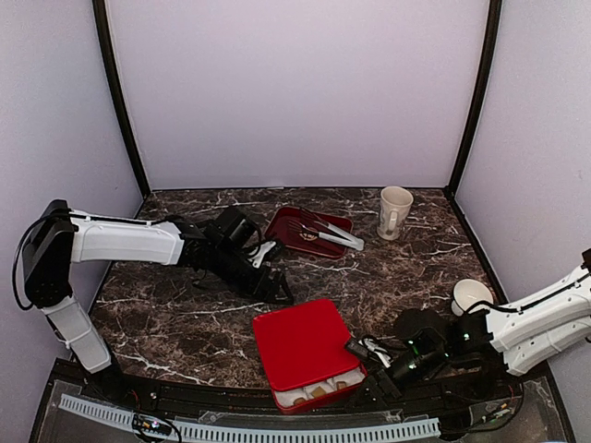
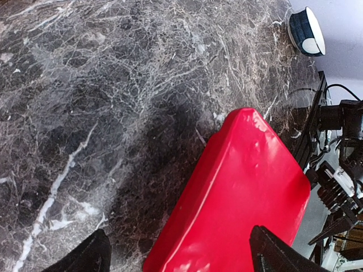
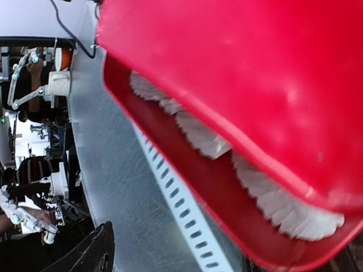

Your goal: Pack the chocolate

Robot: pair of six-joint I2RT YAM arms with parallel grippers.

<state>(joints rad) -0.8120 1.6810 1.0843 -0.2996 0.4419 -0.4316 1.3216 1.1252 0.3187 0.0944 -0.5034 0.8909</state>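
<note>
Chocolate sits in paper cups inside the red box at the table's near edge, lid askew on top. My left gripper is spread wide over the lid's far edge. My right gripper is beside the box, can't tell its spread. Tongs lie in the dark tray.

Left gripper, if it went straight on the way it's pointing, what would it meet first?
Probably the red lid: in the wrist view it lies just ahead of the open left gripper, though how near is unclear.
</note>
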